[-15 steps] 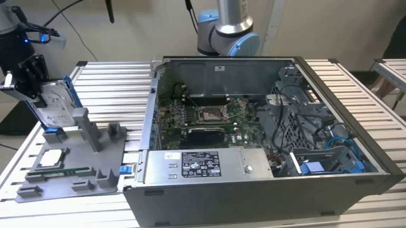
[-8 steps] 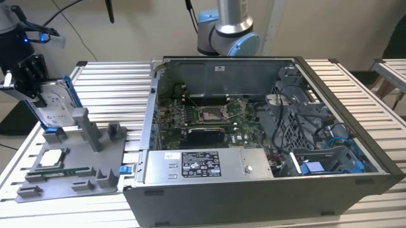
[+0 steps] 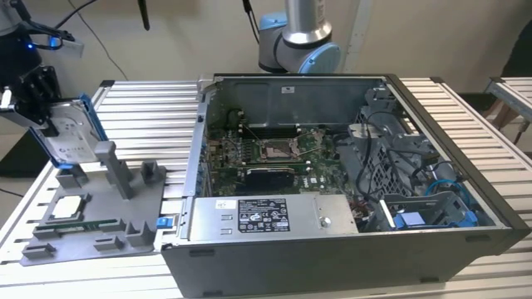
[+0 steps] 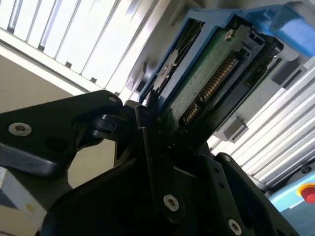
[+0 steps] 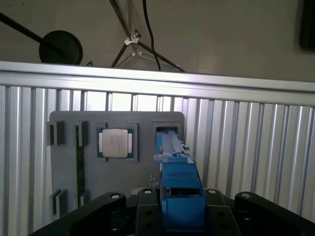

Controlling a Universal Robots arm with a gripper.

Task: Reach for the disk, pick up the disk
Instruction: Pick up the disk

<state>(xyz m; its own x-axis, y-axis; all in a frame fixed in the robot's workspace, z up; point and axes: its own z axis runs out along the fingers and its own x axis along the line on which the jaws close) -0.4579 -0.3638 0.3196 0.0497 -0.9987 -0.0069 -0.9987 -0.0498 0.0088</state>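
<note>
The disk [image 3: 73,132] stands on edge at the exterior view's left, a silver drive with a white label and blue rails. Its lower end is at the upright posts of the grey holder tray [image 3: 137,199]. My gripper [image 3: 48,124] is shut on the disk's upper part from the side away from the computer. In the second wrist view the disk's green circuit-board side [image 4: 209,73] shows, with a black finger [image 4: 153,147] pressed against its edge. In the first wrist view the disk's blue rail [image 5: 179,182] runs between the black gripper [image 5: 179,211] arms, over the tray [image 5: 66,120].
An open computer case [image 3: 349,187] takes up the middle of the slatted table [image 3: 149,106], a grey power supply box [image 3: 266,215] at its front. The tray carries a square silver chip [image 3: 68,207] [image 5: 115,142] and a memory stick [image 3: 75,227]. The arm's base [image 3: 299,43] stands behind the case.
</note>
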